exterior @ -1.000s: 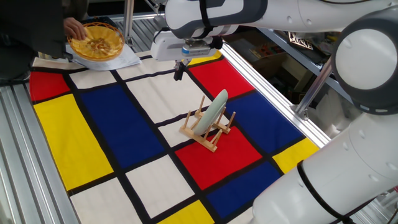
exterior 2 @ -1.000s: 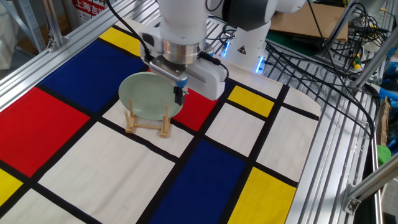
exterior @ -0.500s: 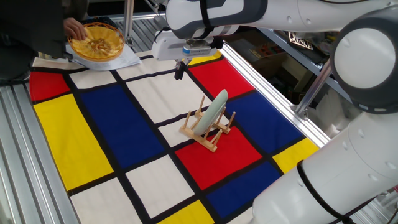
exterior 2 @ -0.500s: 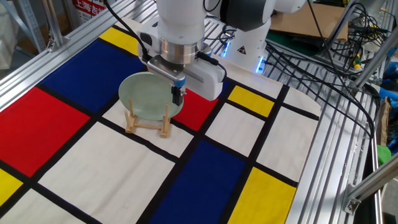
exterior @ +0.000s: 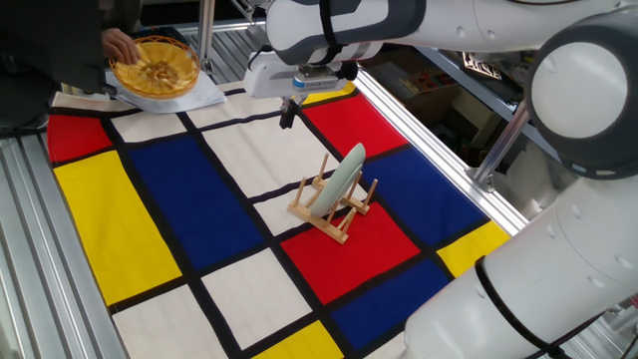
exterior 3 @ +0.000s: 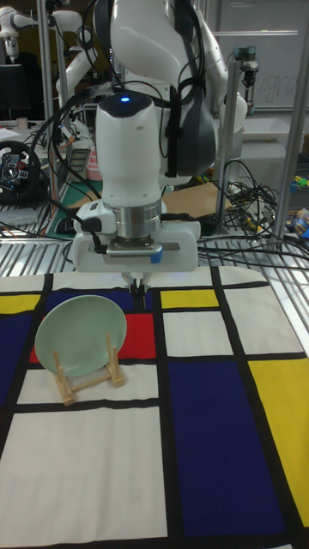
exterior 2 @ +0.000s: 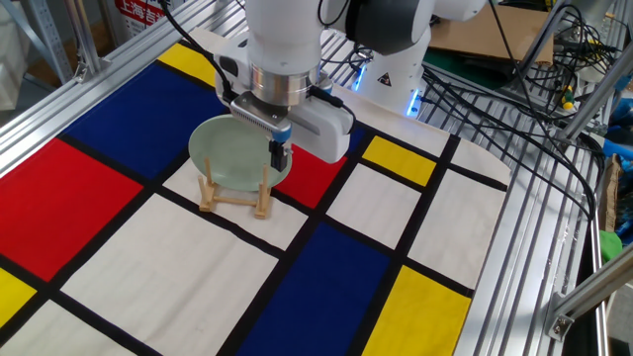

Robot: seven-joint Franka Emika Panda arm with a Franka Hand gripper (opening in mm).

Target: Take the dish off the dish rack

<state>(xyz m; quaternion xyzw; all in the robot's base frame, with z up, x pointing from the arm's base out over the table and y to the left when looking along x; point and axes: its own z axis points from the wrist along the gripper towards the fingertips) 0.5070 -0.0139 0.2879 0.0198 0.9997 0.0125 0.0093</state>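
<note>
1. Dish (exterior 3: 81, 335) propped on edge in rack (exterior 3: 86, 371), leaning on pegs, rim exposed for gripping.
2. Hand (exterior 3: 139, 282) poised above tabletop (exterior 3: 215, 446), beside dish rim, clear of it; fingers seemingly together, holding nothing.

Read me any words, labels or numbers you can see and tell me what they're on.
None can be read for certain.
Red sign behind the table: white characters, too blurred.
Dark box beside the table: pale print, too small.
Dish, dish rack, cloth: no text.
</note>
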